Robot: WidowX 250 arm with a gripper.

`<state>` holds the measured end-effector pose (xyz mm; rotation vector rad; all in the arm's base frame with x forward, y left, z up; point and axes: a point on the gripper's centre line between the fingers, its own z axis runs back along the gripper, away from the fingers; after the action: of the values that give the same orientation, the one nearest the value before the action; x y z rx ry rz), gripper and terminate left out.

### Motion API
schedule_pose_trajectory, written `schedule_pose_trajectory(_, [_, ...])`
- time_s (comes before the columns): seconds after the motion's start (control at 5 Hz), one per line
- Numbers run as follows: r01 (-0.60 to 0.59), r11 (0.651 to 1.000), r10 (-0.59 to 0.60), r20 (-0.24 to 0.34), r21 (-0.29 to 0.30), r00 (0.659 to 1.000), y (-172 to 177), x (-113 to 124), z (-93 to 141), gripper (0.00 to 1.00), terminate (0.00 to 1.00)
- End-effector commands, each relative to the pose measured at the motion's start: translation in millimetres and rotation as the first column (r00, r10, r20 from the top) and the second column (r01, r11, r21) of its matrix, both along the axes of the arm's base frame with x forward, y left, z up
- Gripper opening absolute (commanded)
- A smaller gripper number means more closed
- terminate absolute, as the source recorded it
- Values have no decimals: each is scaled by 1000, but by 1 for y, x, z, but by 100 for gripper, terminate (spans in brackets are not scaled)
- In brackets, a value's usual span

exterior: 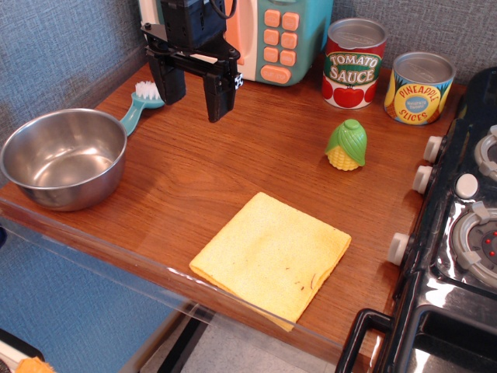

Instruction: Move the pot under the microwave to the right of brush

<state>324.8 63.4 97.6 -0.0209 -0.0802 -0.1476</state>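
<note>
- A yellow cloth [272, 256], folded square and faintly stained, lies flat near the front edge of the wooden counter [202, 167], which has a clear strip along its front lip.
- The pot [64, 158], a round shiny steel bowl with no handle, sits empty at the counter's left front corner.
- A black toy stove [458, 233] with pale knobs fills the right side.
- A small plastic corn [346, 145], yellow with a green husk, stands alone right of centre.
- The brush [140, 102], teal with white bristles, lies just behind the pot; its handle end reaches the pot's rim.
- The gripper [194, 87] hangs above the counter just right of the brush; its two black fingers [220, 95] are spread apart and hold nothing.
- At the back right stand two ribbed cans: tomato sauce [354, 64], then pineapple [419, 87], close together.
- The microwave [283, 35], teal and cream with salmon buttons, stands at the back wall, partly hidden by the arm.
</note>
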Motion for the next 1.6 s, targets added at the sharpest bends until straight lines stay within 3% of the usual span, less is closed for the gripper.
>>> schedule_pose_trajectory(0.0, [0, 1000, 0, 0, 0, 1000, 0, 0, 0, 100, 0])
schedule_pose_trajectory(0.4, [-26, 1000, 25, 13, 14, 1000, 23, -35, 0, 100, 0])
schedule_pose_trajectory(0.6, [-43, 997, 42, 18, 59, 999, 38, -53, 6, 100, 0])
schedule_pose_trajectory(1.0, [-48, 983, 60, -60, 179, 996, 60, -63, -4, 100, 0])
schedule_pose_trajectory(1.4, [-129, 978, 155, -153, 166, 976, 74, -58, -47, 100, 0])
